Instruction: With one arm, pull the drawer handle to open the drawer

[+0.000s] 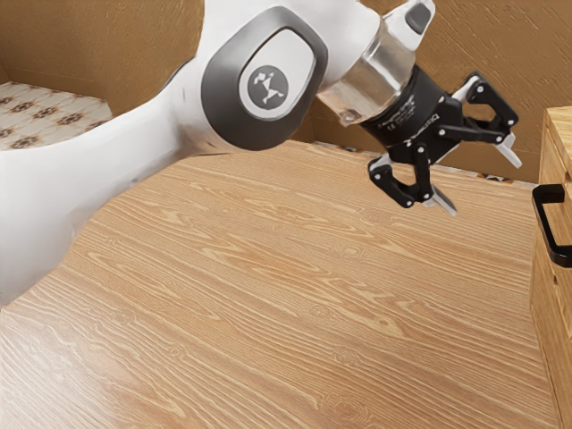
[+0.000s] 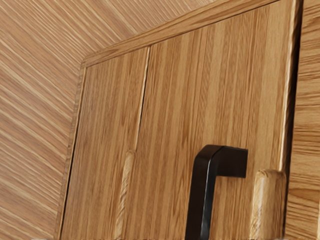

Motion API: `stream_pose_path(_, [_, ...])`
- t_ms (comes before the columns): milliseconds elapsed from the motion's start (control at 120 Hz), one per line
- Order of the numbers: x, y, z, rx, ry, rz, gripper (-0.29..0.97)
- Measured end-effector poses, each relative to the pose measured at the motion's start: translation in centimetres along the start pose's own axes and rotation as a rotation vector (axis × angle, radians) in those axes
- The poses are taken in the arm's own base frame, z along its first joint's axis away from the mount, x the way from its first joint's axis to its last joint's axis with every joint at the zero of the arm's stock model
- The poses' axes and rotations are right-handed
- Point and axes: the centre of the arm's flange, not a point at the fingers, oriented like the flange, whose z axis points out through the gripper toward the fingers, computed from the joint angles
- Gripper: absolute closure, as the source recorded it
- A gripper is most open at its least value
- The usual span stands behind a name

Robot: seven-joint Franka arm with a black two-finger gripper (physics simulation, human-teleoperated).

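A wooden drawer cabinet (image 1: 556, 268) stands at the exterior view's right edge, with a black bar handle (image 1: 550, 223) sticking out from its front. My black gripper (image 1: 481, 176) hangs open above the table, to the left of the handle and a little higher, with nothing between its fingers. One silver fingertip (image 1: 444, 204) points down toward the table, the other (image 1: 510, 151) lies nearer the cabinet's top. In the wrist view the drawer front (image 2: 165, 130) faces the hand, with the black handle (image 2: 207, 192) ahead of it.
The wood-grain table (image 1: 286, 295) stretches wide under the arm. A brown wall (image 1: 89, 45) stands behind it, and a patterned floor patch (image 1: 45, 112) shows at the far left. My shiny fingertips (image 2: 267, 202), reflecting the wood, show beside the handle in the wrist view.
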Motion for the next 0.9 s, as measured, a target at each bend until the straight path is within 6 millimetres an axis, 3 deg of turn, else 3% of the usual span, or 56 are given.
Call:
stream_pose_path(333, [-1.2, 0.7, 4.1, -0.026, -0.001, 0.035, 0.36])
stream_pose_path(758, [-1.2, 0.1, 5.9, -0.026, -0.001, 0.039, 0.48])
stream_pose_path(900, [-1.1, -0.6, 5.4, -0.018, 0.002, 0.033, 0.54])
